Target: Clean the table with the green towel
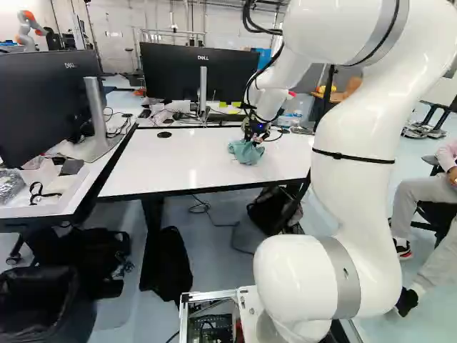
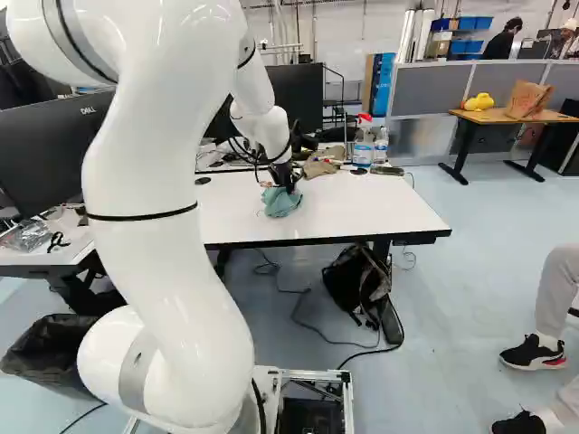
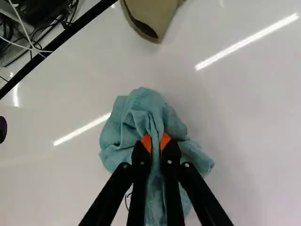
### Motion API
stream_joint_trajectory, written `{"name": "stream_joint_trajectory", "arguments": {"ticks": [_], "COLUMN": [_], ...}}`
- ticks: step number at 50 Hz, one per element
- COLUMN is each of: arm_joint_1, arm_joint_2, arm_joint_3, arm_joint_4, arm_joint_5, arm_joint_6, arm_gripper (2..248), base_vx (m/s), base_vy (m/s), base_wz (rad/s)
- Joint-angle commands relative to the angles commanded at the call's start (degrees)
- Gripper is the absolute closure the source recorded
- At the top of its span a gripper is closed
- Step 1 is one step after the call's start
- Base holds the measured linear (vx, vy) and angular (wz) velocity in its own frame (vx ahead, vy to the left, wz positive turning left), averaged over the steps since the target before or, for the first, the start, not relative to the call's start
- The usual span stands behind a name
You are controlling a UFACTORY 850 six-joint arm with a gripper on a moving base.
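Note:
My gripper (image 1: pixel 255 136) is low over the white table (image 1: pixel 171 163), near its middle in the left base view. Bunched beneath it lies the green towel (image 1: pixel 246 151), resting on the tabletop. In the wrist view the gripper (image 3: pixel 155 142) has a fold of the towel (image 3: pixel 136 113) pinched between its orange pads, one on each side. The rest of the cloth spreads around and under the fingers.
Ahead of the gripper lies a brown cloth item (image 3: pixel 150 16). Spray bottles (image 2: pixel 364 145) stand at the table's far side. Monitors (image 1: pixel 196 71) are behind and to the left. A person sits at the right of both base views.

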Motion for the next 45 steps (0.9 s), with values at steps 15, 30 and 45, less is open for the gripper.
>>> {"name": "stream_joint_trajectory", "arguments": {"ticks": [15,30,45], "arm_joint_1": [2.1,4.5,6.6], "arm_joint_2": [-1.7,-0.4,2.2], "arm_joint_3": [-2.2,-0.5,2.8], "arm_joint_4": [0.0,0.0,0.0], "arm_joint_5": [0.0,0.0,0.0], "arm_joint_6": [0.0,0.0,0.0], "arm_gripper": [209,209,209], "base_vx": [0.0,0.0,0.0], "base_vy": [0.0,0.0,0.0], "base_wz": [0.0,0.0,0.0]}}
